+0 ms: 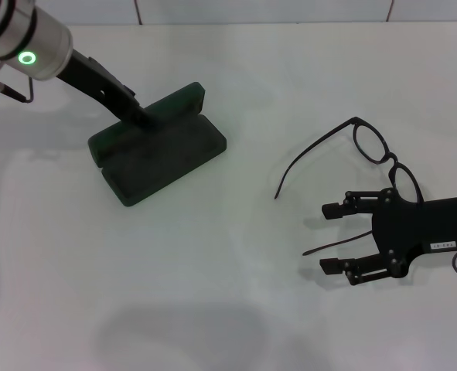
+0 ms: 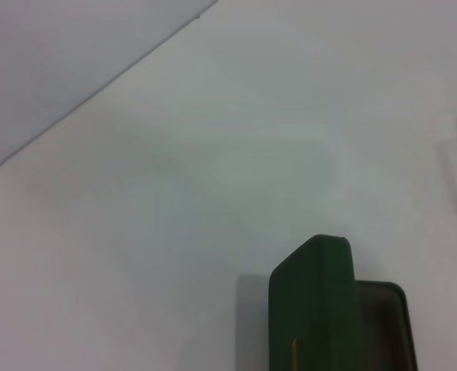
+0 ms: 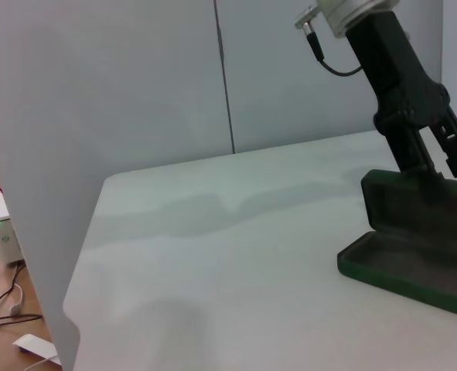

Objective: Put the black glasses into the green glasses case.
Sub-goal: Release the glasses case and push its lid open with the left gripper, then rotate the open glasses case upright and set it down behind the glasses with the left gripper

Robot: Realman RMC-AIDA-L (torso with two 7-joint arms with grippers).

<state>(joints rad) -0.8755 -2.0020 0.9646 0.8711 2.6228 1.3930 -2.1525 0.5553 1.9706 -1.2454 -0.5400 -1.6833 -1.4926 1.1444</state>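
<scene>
The green glasses case (image 1: pixel 162 158) lies open at the table's back left, lid raised behind its dark-lined base. It also shows in the left wrist view (image 2: pixel 313 309) and the right wrist view (image 3: pixel 406 259). My left gripper (image 1: pixel 139 116) comes down on the lid's upper rim, and in the right wrist view this gripper (image 3: pixel 438 171) has its fingers on either side of that rim. The black glasses (image 1: pixel 375 147) rest unfolded on the table at the right. My right gripper (image 1: pixel 330 238) is open just above the table, with one slim temple arm of the glasses running between its fingers.
The white table (image 1: pixel 213 294) stretches between the case and the glasses. Grey wall panels (image 3: pixel 135 85) stand behind it, and the table's edge (image 3: pixel 81 263) drops to a floor with cables at the left of the right wrist view.
</scene>
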